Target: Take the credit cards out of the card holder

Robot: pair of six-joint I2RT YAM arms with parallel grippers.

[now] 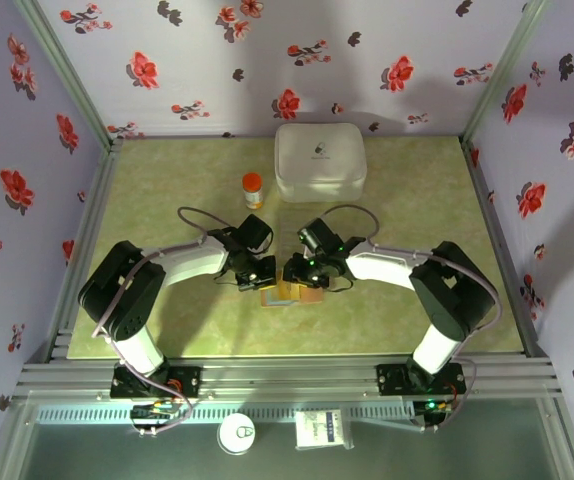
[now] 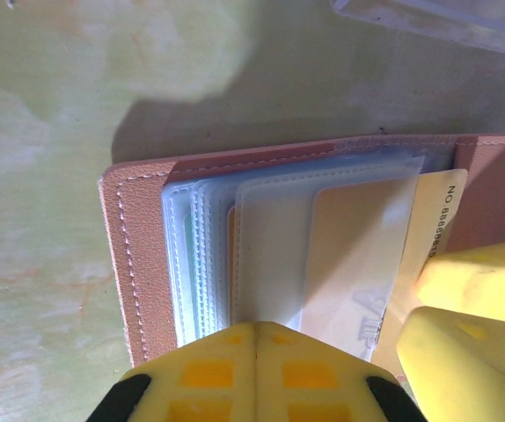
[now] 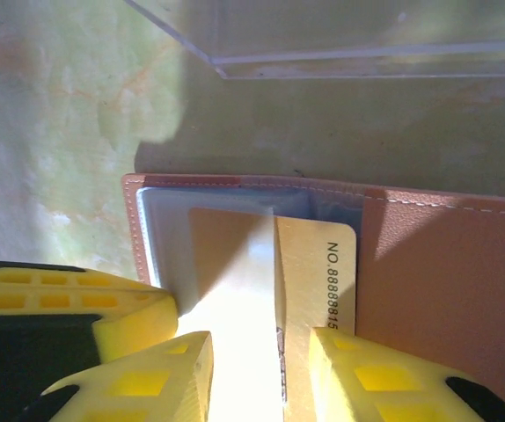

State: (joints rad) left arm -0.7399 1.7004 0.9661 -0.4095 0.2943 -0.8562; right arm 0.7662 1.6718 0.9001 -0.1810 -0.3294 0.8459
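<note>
Brown leather is my landmark. From the top camera, the card holder lies open on the table between my two wrists. The left gripper is over its left end and the right gripper over its right, the two heads almost meeting. The white case sits well behind and is no concern.

On the left wrist camera, my left fingers are pressed together with nothing between them. Their tip is down at the near edge of the clear sleeves, which I read as pinning the holder flat. An orange-yellow card pokes out of the sleeve mouth on the side nearest the fold, towards the right arm's yellow fingers at the frame's right edge.

On the right wrist camera, that card runs lengthwise up the frame with its printed number along one long edge. Its left long side is tucked in the sleeve, and its near end reaches down into the gap between my right fingers. They stand partly spread, one on each side of it, and I cannot tell whether they actually grip it. A clear sheet lies beyond the holder, not touching it.

The card's long axis runs along the sleeve mouth, so I judge the right arm should draw it out sideways, across that line, away from the left one.
</note>
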